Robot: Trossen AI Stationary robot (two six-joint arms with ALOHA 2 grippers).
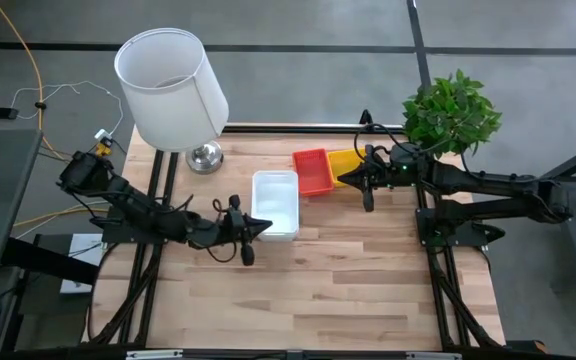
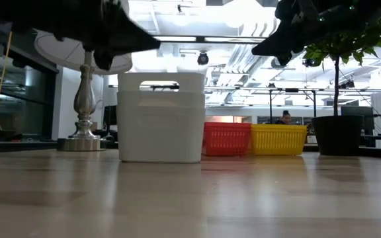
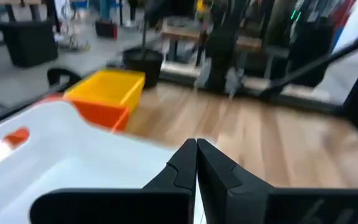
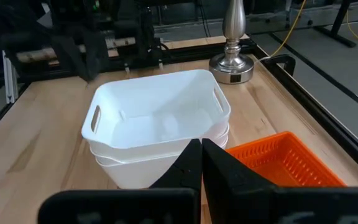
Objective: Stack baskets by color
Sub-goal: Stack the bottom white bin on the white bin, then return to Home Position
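Observation:
Two white baskets [image 4: 157, 124] sit nested in a stack [image 1: 275, 203] at the table's middle. To their right a red basket [image 1: 312, 171] and a yellow basket [image 1: 346, 164] stand side by side on the wood, also seen in the low view as red [image 2: 227, 139] and yellow [image 2: 278, 139]. My left gripper [image 1: 265, 227] is shut and hovers at the white stack's near left corner, above its rim [image 3: 73, 124], holding nothing. My right gripper [image 1: 344, 181] is shut and hangs high [image 2: 264, 49] over the near edge of the yellow and red baskets, touching nothing.
A table lamp with a white shade [image 1: 171, 85] and a metal foot [image 1: 205, 157] stands at the far left. A potted plant [image 1: 451, 110] stands at the far right corner. Bare wood [image 1: 308, 290] fills the near half of the table.

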